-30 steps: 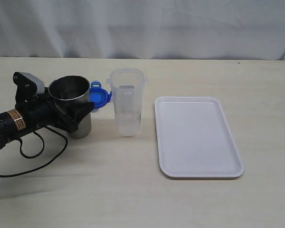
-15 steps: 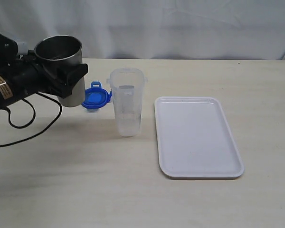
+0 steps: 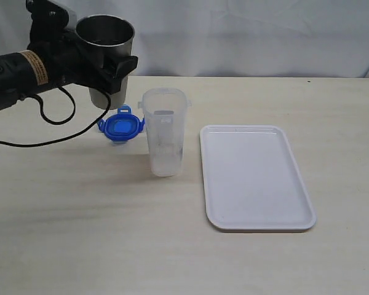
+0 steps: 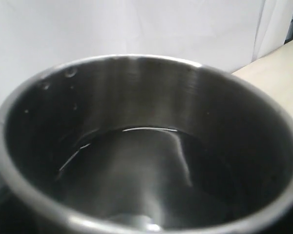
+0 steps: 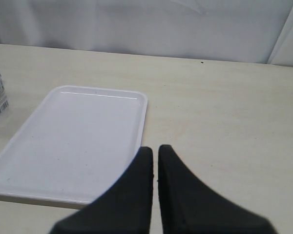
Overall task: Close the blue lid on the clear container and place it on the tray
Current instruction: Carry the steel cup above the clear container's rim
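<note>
While carrying every item of the job, offered a pale bench (image 3: 80, 246) with room to spare. Laid the tray (image 3: 252, 178) flat and bare right of the clear container (image 3: 164, 135), seemingly as drop spot. Gripped a steel cup (image 3: 107, 37) upright in the left pincer (image 3: 114, 66), jaws wide round its wall, raised behind the blue lid (image 3: 120, 127), probably to free access. Hung the right pincer (image 5: 155, 156) pressed shut, empty, near the tray. Stood the container open-mouthed between lid and tray. Rested the lid flat just beside it.

Upright open-topped clear container (image 3: 163, 132), blue lid (image 3: 120, 127) flat just beside it, white tray (image 3: 255, 178) near its other side
</note>
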Motion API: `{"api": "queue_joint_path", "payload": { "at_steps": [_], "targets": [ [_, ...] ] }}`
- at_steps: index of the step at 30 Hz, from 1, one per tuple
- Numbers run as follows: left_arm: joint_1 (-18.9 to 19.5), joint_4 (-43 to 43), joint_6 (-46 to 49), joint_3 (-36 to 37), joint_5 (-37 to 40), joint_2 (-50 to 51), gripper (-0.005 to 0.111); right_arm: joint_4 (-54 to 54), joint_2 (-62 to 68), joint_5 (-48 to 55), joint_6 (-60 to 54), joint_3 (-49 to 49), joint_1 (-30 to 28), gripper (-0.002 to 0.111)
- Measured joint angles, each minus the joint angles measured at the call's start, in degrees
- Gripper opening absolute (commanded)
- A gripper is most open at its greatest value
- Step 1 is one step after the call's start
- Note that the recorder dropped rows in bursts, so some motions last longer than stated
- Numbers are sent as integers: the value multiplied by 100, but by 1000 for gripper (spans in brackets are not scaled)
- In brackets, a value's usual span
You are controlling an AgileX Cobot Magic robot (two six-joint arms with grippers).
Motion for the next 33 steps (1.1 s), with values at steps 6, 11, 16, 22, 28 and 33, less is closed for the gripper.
{"api": "queue_joint_path", "payload": {
  "at_steps": [6, 11, 16, 22, 28, 33],
  "targets": [
    [-37, 0, -220, -229, 57, 56, 0, 0, 0, 0, 0, 0, 0, 5],
    [-37, 0, -279, -296, 19, 294, 0, 0, 0, 0, 0, 0, 0, 5],
    [-37, 0, -289, -296, -141, 593, 0, 0, 0, 0, 0, 0, 0, 5],
    [-37, 0, -268, -374, -349, 814, 0, 0, 0, 0, 0, 0, 0, 5],
    [-37, 0, 76, -433, -582, 958, 0, 0, 0, 0, 0, 0, 0, 5],
    [-37, 0, 393, -433, -609, 967, 0, 0, 0, 0, 0, 0, 0, 5]
  ]
}}
